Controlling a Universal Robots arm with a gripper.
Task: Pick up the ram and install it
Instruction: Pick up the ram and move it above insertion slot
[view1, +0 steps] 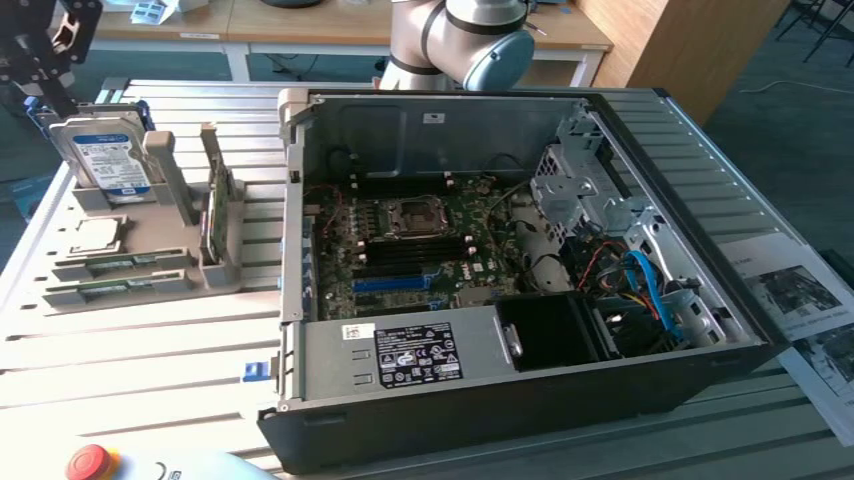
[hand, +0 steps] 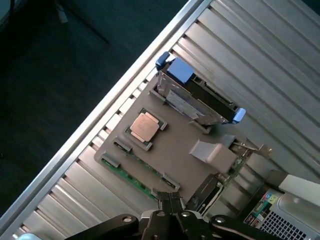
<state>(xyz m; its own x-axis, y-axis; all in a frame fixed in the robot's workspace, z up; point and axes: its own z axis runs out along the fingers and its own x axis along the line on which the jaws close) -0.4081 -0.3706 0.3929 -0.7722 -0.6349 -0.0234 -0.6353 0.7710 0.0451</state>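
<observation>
One pincer (hand: 170, 202), perhaps two rams (hand: 127, 175)

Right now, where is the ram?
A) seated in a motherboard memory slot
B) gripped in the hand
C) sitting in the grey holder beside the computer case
C: the ram sits on edge in the grey holder, near the processor chip; the hand is shut on nothing.

Case (view1: 534, 410) open on top — clear way down to the board (view1: 454, 250). Its wall (view1: 296, 220) on the exterior view's left stands between board and holder (view1: 220, 275). On the holder, drive (view1: 107, 160) and grey post (view1: 163, 165) stand tall; the ram (view1: 114, 290) sits low at the front edge, free from above. Cables (view1: 641, 275) and cage (view1: 581, 185) crowd the exterior view's right — tight there.
</observation>
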